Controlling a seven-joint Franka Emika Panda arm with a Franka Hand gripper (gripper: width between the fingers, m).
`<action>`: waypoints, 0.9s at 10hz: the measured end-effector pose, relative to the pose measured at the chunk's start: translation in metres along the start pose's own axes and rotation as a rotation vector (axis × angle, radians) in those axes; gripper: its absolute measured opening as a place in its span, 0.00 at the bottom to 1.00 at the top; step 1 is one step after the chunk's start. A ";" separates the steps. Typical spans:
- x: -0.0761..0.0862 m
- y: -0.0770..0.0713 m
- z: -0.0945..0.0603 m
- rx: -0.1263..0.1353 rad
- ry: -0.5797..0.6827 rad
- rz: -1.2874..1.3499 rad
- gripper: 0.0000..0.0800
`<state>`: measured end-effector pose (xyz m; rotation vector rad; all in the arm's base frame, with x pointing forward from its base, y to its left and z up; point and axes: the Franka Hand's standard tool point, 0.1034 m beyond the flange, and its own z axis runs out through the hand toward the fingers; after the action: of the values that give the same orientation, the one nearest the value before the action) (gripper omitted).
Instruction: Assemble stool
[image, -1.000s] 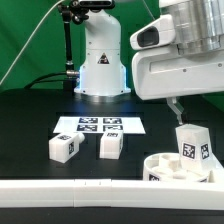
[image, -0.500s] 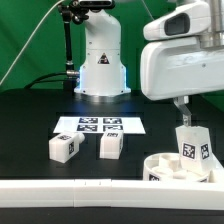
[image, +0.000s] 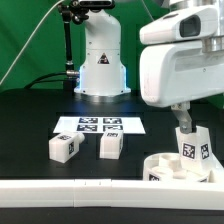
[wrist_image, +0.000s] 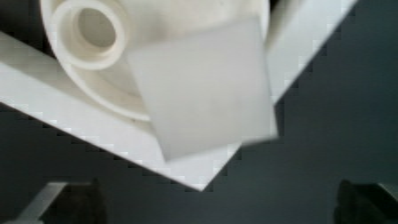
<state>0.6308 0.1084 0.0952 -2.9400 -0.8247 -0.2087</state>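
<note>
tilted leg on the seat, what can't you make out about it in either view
- Exterior view: how the leg meets the seat is hidden by the seat's rim.
- Wrist view: the leg is blurred, no tags readable, and it covers part of the seat.

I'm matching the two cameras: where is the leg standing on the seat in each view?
Exterior view: the leg stands tilted on the seat, at the exterior view's right.
Wrist view: the leg fills the middle, partly covering the seat.
Shared landmark: the seat.
</note>
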 end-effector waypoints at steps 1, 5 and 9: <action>-0.003 0.000 0.002 -0.001 -0.001 -0.008 0.81; -0.009 0.001 0.014 -0.003 -0.004 0.002 0.81; -0.011 0.002 0.020 -0.002 -0.010 0.003 0.53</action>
<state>0.6245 0.1028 0.0739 -2.9458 -0.8218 -0.1952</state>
